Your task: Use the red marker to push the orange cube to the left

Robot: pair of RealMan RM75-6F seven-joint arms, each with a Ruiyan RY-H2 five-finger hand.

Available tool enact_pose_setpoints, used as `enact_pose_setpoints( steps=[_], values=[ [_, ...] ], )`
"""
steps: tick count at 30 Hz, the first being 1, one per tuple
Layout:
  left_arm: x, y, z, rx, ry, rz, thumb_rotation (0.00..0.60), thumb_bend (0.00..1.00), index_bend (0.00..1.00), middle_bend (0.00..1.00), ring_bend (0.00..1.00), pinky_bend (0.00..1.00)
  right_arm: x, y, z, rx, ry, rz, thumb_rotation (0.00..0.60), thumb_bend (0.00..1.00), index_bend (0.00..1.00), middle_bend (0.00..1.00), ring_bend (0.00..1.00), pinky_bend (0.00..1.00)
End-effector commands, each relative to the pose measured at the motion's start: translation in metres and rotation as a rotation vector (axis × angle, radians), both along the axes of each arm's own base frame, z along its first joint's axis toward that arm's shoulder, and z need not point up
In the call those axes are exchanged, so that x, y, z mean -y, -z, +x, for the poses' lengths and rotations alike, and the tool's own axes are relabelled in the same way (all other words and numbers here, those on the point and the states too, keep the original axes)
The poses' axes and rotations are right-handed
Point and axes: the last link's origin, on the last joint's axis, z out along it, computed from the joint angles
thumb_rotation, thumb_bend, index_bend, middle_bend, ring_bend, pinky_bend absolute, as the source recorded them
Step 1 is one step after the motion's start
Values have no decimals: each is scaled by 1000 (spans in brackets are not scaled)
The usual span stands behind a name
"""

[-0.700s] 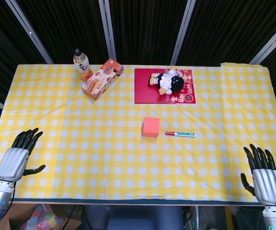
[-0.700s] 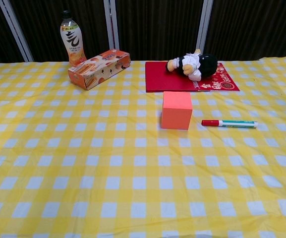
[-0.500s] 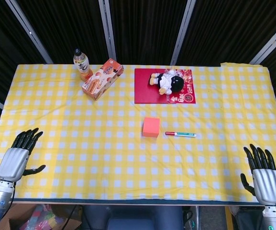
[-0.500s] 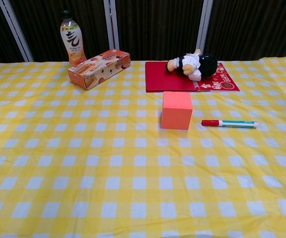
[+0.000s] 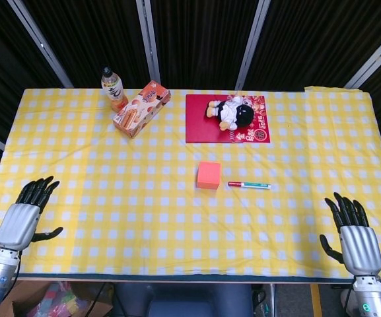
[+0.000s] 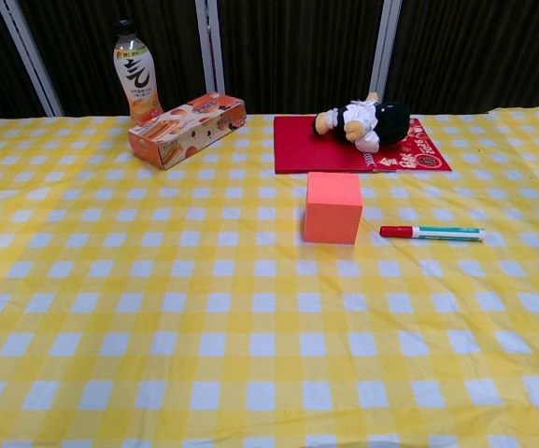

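The square orange foam cube (image 5: pixel 208 176) sits mid-table, the red-capped white marker (image 5: pixel 249 185) lying just beside its right face, handy for pushing. The left hand (image 5: pixel 25 215) waits and the right hand (image 5: pixel 354 239) moves, both empty, fingers spread, at the near corners.

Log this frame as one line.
phase: pre-grasp | right hand: open, near edge | left hand: open | red marker: on cloth, right of orange cube

Bottle (image 5: pixel 113 88) & snack box (image 5: pixel 141 108) near table's (image 5: pixel 78 165) far-left edge; plush doll (image 5: pixel 230 110) lying on red mat (image 5: pixel 200 122), far edge, mid.
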Motion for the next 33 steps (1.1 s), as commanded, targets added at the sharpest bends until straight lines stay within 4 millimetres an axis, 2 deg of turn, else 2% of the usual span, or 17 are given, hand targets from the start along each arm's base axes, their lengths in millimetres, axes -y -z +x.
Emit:
enact_pose_setpoints(
  steps=[1,5,9,15,22,29,33],
  values=[
    [0,0,0,-1,3,-2,600,0,0,0,0,0,26,5,23,12,-25,26,600,424,219,30,0,0],
    [0,-1,0,8,2,-3,600,0,0,0,0,0,61,21,54,42,-42,67,600,423,317,69,0,0],
    [0,-2,-1,12,-2,-9,600,0,0,0,0,0,89,39,70,22,-21,100,600,423,350,89,0,0],
    [0,-4,-1,26,-4,-12,600,0,0,0,0,0,126,76,89,1,26,148,600,423,360,103,0,0],
    [0,-4,-2,35,-12,-22,600,0,0,0,0,0,152,108,101,-27,76,177,600,423,365,103,0,0],
    [0,-4,-2,43,-15,-33,600,0,0,0,0,0,169,127,105,-38,119,176,600,424,365,103,0,0],
    [0,-4,-2,49,-18,-34,600,0,0,0,0,0,175,133,101,-56,152,172,600,423,366,103,0,0]
  ],
)
